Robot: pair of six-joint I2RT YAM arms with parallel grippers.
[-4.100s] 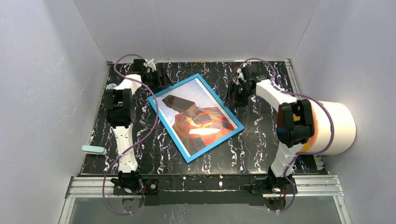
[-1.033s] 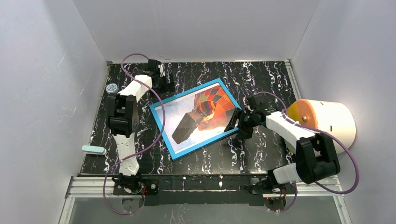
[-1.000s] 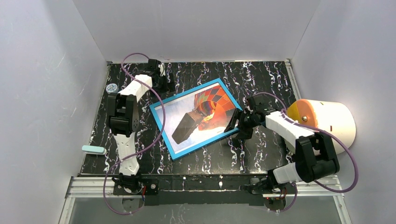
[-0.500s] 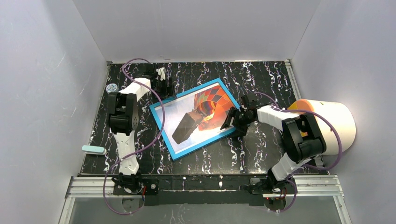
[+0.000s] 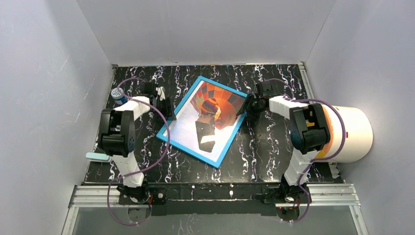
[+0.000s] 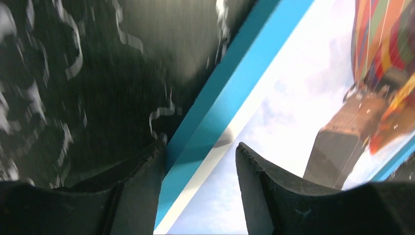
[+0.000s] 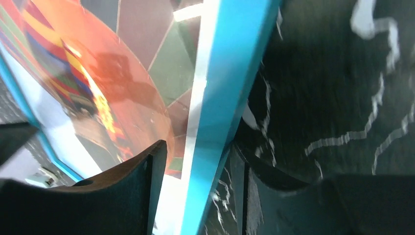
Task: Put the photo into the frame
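Mid-table, the frame [image 5: 230,131] lies skewed, one corner toward the back wall. The photo [image 5: 205,120] shows inside its rim, balloon at the far end, basket nearer me.

Surroundings, all well apart from the frame:
- small blue-capped round object [image 5: 116,94], far left
- pale blue block [image 5: 97,156], off the table's left edge
- large white cylinder [image 5: 350,134] with an orange end, right

My left gripper [image 5: 166,108] straddles the left rim and my right gripper [image 5: 248,105] the far-right corner. Both sets of jaws are partway closed around the blue rim; I cannot tell whether they pinch it. Both arms are bent at the elbow, wrists low.

Rim glossy blue; pane reflective; tabletop [image 5: 264,156] black, white-veined; fingers matte black, curved.
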